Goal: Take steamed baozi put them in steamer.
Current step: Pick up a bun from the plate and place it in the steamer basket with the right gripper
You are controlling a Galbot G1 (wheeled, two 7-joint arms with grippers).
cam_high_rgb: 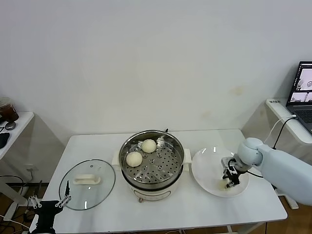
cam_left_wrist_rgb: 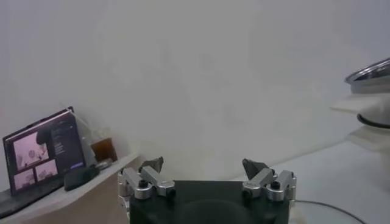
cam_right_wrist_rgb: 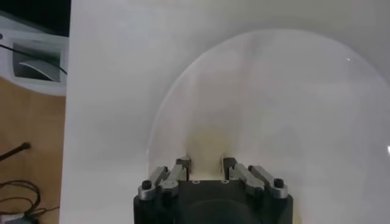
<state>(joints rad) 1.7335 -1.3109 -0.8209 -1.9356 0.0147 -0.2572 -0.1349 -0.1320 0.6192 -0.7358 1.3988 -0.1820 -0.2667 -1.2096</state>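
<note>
The steamer [cam_high_rgb: 181,146] stands at the table's middle, a shiny pot with a perforated tray on a white base. Two cream-white baozi [cam_high_rgb: 149,145] [cam_high_rgb: 134,159] lie on the tray. My right gripper [cam_high_rgb: 229,180] reaches down onto the white plate [cam_high_rgb: 204,163] to the right of the steamer. In the right wrist view its gripper [cam_right_wrist_rgb: 205,163] is closing over the plate [cam_right_wrist_rgb: 292,91]. Part of another baozi shows on the plate beside this gripper. My left gripper [cam_high_rgb: 48,201] hangs open and empty off the table's front left corner; it also shows in the left wrist view [cam_left_wrist_rgb: 204,165].
A round glass lid [cam_high_rgb: 87,190] with a white handle lies flat to the left of the steamer. A laptop [cam_high_rgb: 304,90] sits on a side table at far right. A small side table [cam_high_rgb: 14,124] with a cup stands at far left.
</note>
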